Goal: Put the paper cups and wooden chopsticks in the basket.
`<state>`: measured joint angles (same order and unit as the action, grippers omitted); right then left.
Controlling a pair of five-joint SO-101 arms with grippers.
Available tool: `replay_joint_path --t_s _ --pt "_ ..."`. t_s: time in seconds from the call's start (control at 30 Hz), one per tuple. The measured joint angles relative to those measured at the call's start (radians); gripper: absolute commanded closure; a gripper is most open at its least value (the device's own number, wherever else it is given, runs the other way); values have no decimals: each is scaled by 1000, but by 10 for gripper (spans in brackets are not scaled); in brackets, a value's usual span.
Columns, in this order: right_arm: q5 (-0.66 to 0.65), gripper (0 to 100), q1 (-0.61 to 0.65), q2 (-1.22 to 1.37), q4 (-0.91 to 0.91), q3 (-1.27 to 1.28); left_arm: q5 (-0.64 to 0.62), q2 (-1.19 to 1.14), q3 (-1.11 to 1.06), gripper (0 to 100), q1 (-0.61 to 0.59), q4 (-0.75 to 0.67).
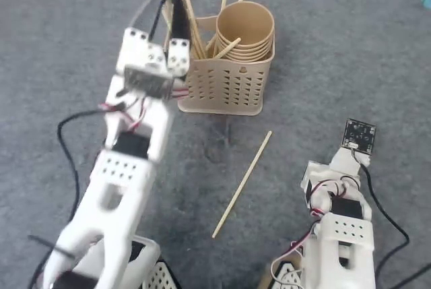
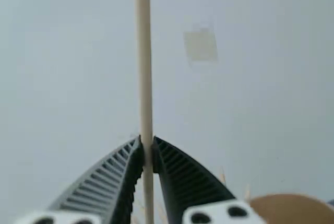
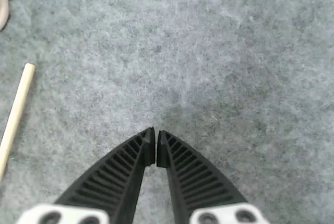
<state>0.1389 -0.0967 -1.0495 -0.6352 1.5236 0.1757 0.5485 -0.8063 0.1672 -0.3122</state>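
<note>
The left gripper (image 2: pixel 147 141) is closed on an upright chopstick (image 2: pixel 142 51), high above the rim of the basket (image 1: pixel 225 90) near its 10 o'clock corner. The paper cups (image 1: pixel 259 46) stand stacked inside the basket, with other chopsticks (image 1: pixel 227 48) among them. A loose chopstick (image 1: pixel 242 183) lies at 6 o'clock from the basket on the grey mat (image 1: pixel 323 67), with free mat on all sides. The right gripper (image 3: pixel 156 143) is closed on nothing, over the mat at 5 o'clock.

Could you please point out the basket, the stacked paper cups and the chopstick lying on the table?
basket (image 1: pixel 225 90), high view, its perforated front wall.
paper cups (image 1: pixel 248 23), high view, inside of the top cup.
chopstick on the table (image 1: pixel 242 184), high view, middle of its shaft.
</note>
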Motion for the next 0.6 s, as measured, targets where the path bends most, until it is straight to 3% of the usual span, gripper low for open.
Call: replay_joint_path --t_s 0.13,0.37,0.6 --pt "0 962 0 0 0 0 0 -115 137 985 0 146" --pt "0 962 0 0 0 0 0 -250 431 984 0 575" --pt "0 962 0 0 0 0 0 -353 557 937 0 658"
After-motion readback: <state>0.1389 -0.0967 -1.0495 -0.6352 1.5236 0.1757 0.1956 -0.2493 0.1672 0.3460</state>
